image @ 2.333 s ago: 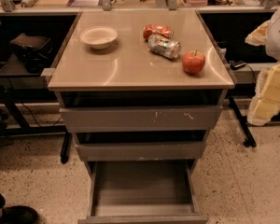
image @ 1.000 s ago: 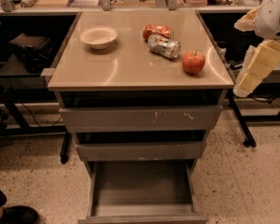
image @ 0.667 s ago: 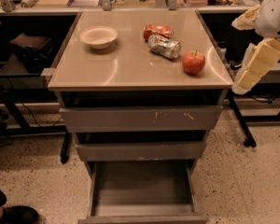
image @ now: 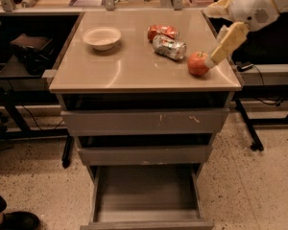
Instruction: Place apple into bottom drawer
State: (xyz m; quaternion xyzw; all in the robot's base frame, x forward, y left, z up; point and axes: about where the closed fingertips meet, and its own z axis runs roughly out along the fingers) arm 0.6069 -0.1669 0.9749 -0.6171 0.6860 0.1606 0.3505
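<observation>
The apple (image: 198,64), small and red, sits on the cabinet top (image: 129,66) near its right front corner. My gripper (image: 209,37) reaches in from the upper right, open and holding nothing. Its lower yellowish finger (image: 228,41) slants down with its tip still higher than the apple. The bottom drawer (image: 145,191) is pulled out below, its grey floor bare.
A crushed red can (image: 162,31) and a silver can (image: 169,47) lie just left of the apple. A white bowl (image: 102,36) stands at the top's left. The two upper drawers (image: 144,122) are shut. A person's shoe (image: 15,220) is at bottom left.
My gripper has moved left and in over the cabinet's right edge, toward the apple. The apple, cans and bowl have not moved.
</observation>
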